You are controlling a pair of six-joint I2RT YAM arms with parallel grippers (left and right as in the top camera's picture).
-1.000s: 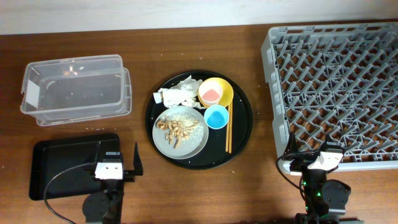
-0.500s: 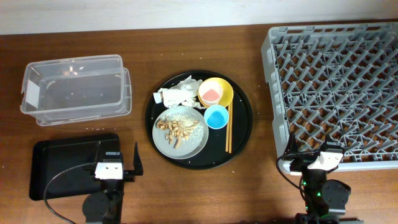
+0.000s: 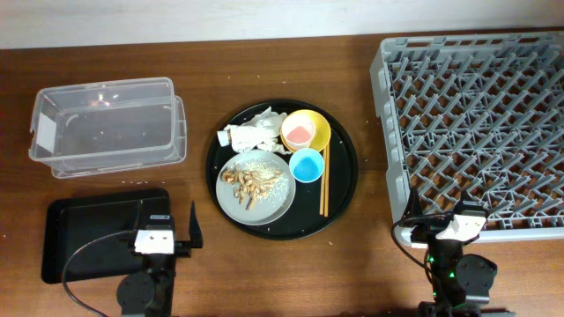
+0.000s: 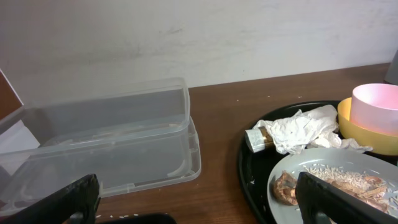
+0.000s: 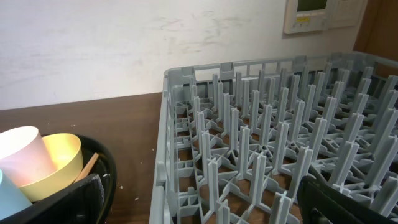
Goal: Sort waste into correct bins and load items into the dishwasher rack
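A grey plate (image 3: 264, 198) with beige nut-like scraps (image 3: 248, 181) sits on a round black tray (image 3: 344, 189). On the tray too are crumpled white napkins (image 3: 254, 131) with a brownish wrapper scrap (image 4: 262, 135), a pink cup (image 3: 298, 133) inside a yellow bowl (image 3: 319, 129), a light-blue cup (image 3: 307, 165) and wooden chopsticks (image 3: 322, 187). The clear tub (image 3: 106, 125) stands at the left and the black bin tray (image 3: 88, 231) lies in front of it. The grey rack (image 3: 476, 123) is at the right. My left gripper (image 3: 166, 231) and right gripper (image 3: 438, 222) are open and empty at the front edge.
Crumbs lie scattered on the wooden table around the round tray. A white wall runs along the far edge of the table. A thermostat panel (image 5: 314, 14) hangs on the wall behind the rack.
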